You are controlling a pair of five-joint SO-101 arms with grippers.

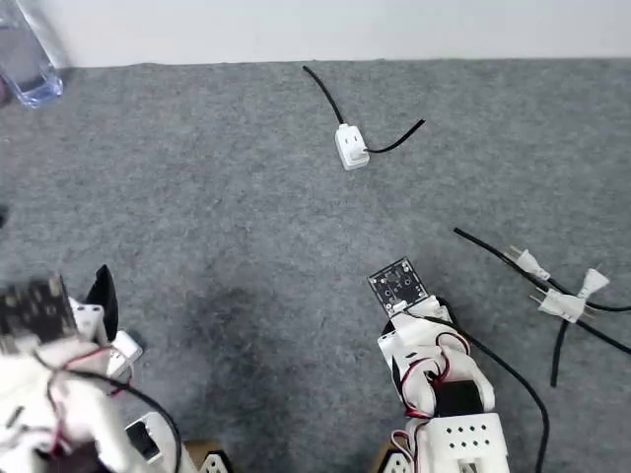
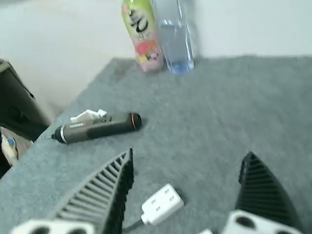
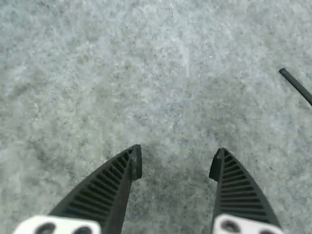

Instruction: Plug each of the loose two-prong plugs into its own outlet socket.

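A plug (image 1: 529,263) and a second plug (image 1: 567,304) lie on the grey felt counter (image 1: 217,197), well apart from a white socket (image 1: 351,146). They look light, hard plastic on limp cords; hold the stiff body, not the thin prongs. Left end effector (image 2: 190,156) is apart above another socket (image 2: 162,204); right end effector (image 3: 178,148) is apart over bare felt

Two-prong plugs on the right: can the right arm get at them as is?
Probably yes: the right gripper hangs open over carpet, and the two-prong plugs lie uncovered beside that arm, only their cables nearby.
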